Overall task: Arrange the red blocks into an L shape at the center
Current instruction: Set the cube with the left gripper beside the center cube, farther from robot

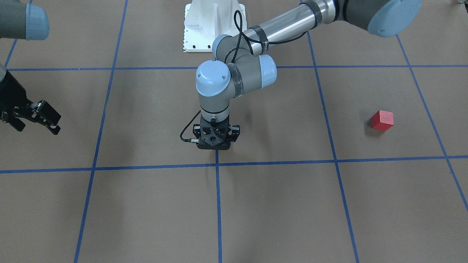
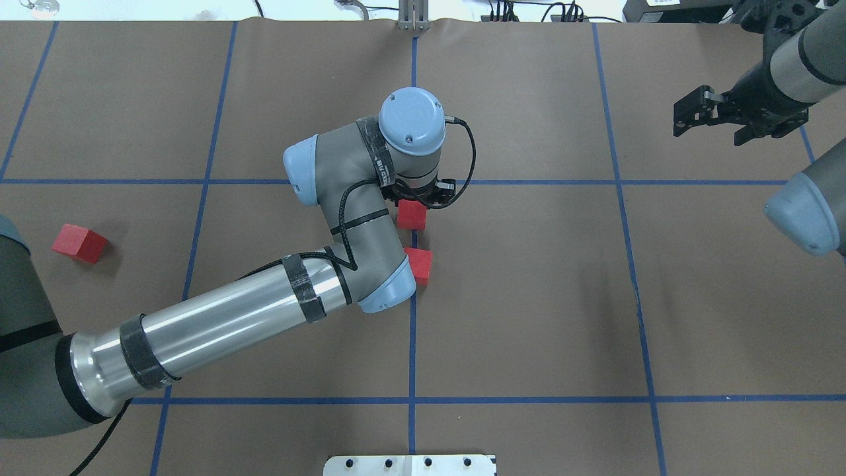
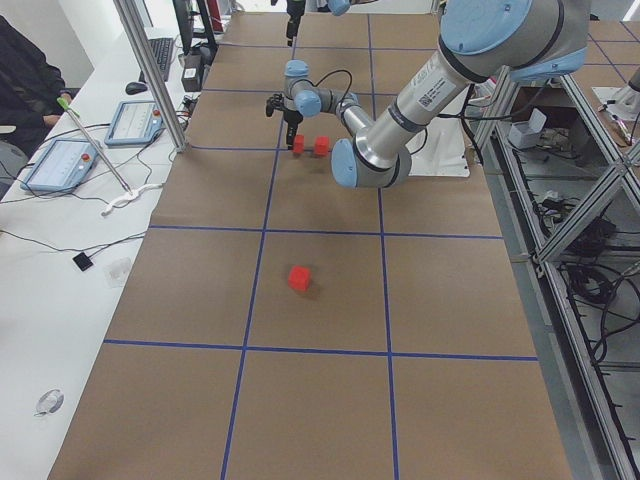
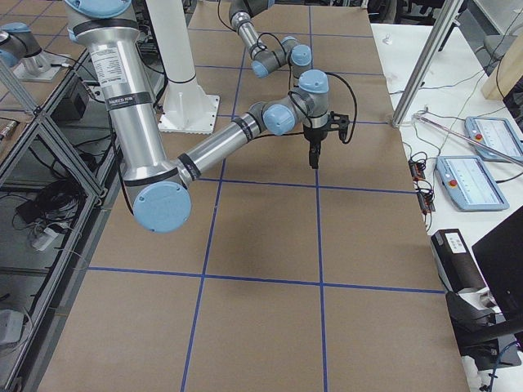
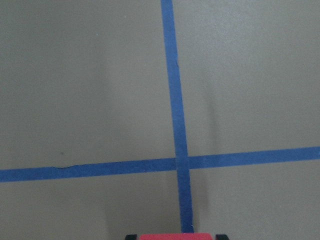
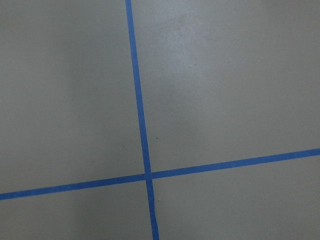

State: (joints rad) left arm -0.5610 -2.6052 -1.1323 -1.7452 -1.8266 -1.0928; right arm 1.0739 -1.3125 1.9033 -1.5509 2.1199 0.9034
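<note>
One brown floor (image 2: 529, 297) with a blue tape grid. The middle line (image 2: 412, 330) runs through its center.

Two arms:
- The left arm (image 2: 218, 324) reaches in long to the middle, wrist pointing straight down.
- The right arm (image 2: 793, 66) is off at its own side, well apart from all the blocks.

One white base (image 1: 212, 25) sits at the robot's edge of the floor.

Two grippers:
- The left gripper (image 1: 215, 142) hangs over the middle line. In the wrist view its two black fingertips sit tight against either side of a red block, pinching it.
- The right gripper (image 1: 38, 128) has its jaws spread wide with nothing between them.

Three red blocks:
- The first block (image 2: 412, 215) is the one in the left gripper. It is on the middle line, near a tape crossing. Can't tell if it rests on the floor or is lifted.
- The second block (image 2: 420, 264) is on the floor on the middle line. It is near the first with a gap between them, and the left arm's wrist partly covers it.
- The third block (image 2: 79, 242) lies alone, well away on the robot's left.
</note>
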